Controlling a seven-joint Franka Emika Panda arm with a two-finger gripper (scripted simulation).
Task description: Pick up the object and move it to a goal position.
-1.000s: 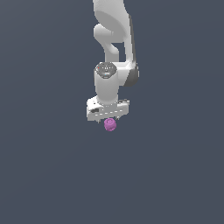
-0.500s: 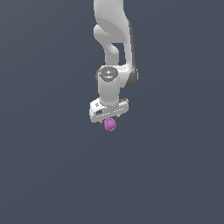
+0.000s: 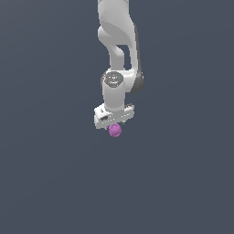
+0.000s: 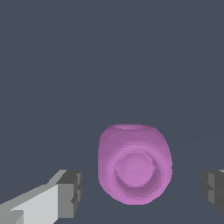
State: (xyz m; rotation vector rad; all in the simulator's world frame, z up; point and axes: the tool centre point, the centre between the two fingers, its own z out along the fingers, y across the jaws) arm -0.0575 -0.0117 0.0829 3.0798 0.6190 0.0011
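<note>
Seen close from the wrist: small purple-pink knobbly lump [image 4: 134, 164], rounded at the corners with a circular dimple on its near face, sitting between 2 dark grey fingertip pads [image 4: 70, 194] of the white tool [image 4: 142, 192]. Spread, not pinching: a band of grey background visible between the lump and each pad, wider on 1 side than the other, so the lump off-centre in the gap. No contact visible on either side.

Farther off, in the exterior view: the same white tool [image 3: 114, 129] hanging from a white jointed Franka arm [image 3: 119, 55], pointing down, with the purple-pink lump [image 3: 115, 130] just under its body, close against it. Fingers themselves hidden behind the tool body in this view. Plain dark grey background [image 3: 55, 183] all round, no edge, shadow or desk line to tell resting from raised.

Compared with 1.0 s and 0.5 s ago: wrist slightly rotated and tool body a touch more tilted; lump in much the same place beneath it. Read as final alignment of the fingers around the lump rather than a lift.

Judged stage: grasp not yet made. Closing on the lump likely next, with the off-centre position apt to nudge it sideways before both pads bite. No goal marker visible in either view.
</note>
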